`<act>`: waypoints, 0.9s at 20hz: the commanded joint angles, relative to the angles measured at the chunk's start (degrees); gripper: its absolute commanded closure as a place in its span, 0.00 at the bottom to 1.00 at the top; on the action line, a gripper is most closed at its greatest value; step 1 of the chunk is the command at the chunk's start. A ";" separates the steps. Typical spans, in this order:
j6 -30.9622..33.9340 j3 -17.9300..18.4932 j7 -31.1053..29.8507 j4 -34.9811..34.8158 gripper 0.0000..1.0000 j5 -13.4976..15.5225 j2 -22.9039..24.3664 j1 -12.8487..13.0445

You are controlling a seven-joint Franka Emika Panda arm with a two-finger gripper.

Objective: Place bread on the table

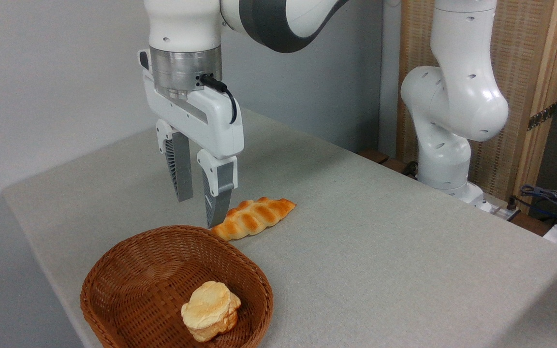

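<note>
Grey-beige table [404,251], bread [211,311] in basket [114,285] (bottom rim cropped), end effector [201,210] empty, fingers apart, above.

Even, soft, bright indoor light. The table [380,251] is mostly evenly lit, with a faint shadow beside the basket [128,270] and under the loaf [254,217] and a broad one across the lower right corner. Mild glare sits on the arm [457,101] behind the table. Focus is sharp throughout, with no visible blur or edge distortion.
</note>
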State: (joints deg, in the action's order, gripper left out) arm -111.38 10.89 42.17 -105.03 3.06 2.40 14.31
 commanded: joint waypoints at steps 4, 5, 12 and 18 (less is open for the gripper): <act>1.08 0.71 0.02 0.61 0.00 0.98 0.24 0.54; 1.17 0.71 0.02 0.61 0.00 0.98 0.24 0.54; 1.17 0.80 -0.07 0.61 0.00 0.90 0.33 0.54; -0.06 1.06 0.45 0.79 0.00 0.55 -0.28 0.37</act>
State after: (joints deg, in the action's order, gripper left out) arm -111.39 11.07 42.18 -104.71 3.06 2.40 14.31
